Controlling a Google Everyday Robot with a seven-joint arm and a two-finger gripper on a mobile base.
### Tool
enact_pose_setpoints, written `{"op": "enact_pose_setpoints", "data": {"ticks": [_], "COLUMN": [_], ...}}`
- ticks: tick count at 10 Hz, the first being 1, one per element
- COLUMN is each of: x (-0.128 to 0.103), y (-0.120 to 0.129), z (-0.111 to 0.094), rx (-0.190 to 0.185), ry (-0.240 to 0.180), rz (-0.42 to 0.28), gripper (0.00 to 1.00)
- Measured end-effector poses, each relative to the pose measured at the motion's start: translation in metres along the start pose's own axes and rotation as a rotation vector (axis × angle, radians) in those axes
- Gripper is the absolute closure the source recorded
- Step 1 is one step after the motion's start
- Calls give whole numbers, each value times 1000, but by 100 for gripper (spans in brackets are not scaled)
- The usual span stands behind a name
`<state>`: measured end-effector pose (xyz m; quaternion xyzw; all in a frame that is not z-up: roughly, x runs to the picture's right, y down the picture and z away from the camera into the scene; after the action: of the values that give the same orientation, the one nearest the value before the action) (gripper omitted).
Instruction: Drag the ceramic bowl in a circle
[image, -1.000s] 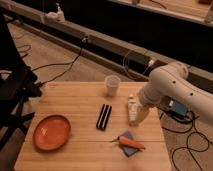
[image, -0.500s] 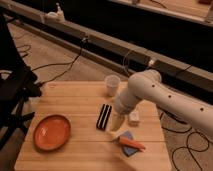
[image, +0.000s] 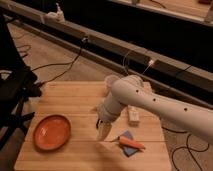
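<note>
The ceramic bowl (image: 52, 132) is a wide, shallow orange-red dish with a darker rim. It sits on the wooden table (image: 70, 97) at the front left. My white arm reaches in from the right across the table's middle. My gripper (image: 103, 131) points down well above the tabletop. It is right of the bowl, with a gap of bare wood between them, and holds nothing that I can see.
An orange carrot-like piece (image: 132, 144) lies on a blue cloth (image: 126, 136) right of the gripper. A white bottle-like item (image: 134, 115) lies behind the arm. A translucent cup (image: 110, 80) peeks out at the back. A black chair (image: 12, 87) stands left of the table, with cables on the floor.
My arm has swung left across the table. The gripper has moved from the right side towards the bowl and now covers the dark item in the middle. The bowl has not moved.
</note>
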<state>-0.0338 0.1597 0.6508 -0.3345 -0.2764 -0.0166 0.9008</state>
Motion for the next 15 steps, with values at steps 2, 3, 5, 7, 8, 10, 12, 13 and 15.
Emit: {"op": "enact_pose_setpoints", "data": {"ticks": [2, 3, 5, 7, 8, 10, 12, 13, 15], "x": [6, 1, -20, -52, -63, -88, -100, -107, -106], "y": [-3, -8, -18, -29, -31, -32, -25, -18, -17], "z": [2, 11, 42, 81, 95, 131, 157, 169, 169], "rx": [5, 2, -23, -58, -76, -130, -175, -208, -212], "ry": [15, 5, -25, -75, -94, -144, -181, -197, -197], "rz": [3, -8, -60, -126, -152, -219, -253, -275, -273], "gripper": [20, 20, 20, 20, 20, 20, 20, 20, 20]}}
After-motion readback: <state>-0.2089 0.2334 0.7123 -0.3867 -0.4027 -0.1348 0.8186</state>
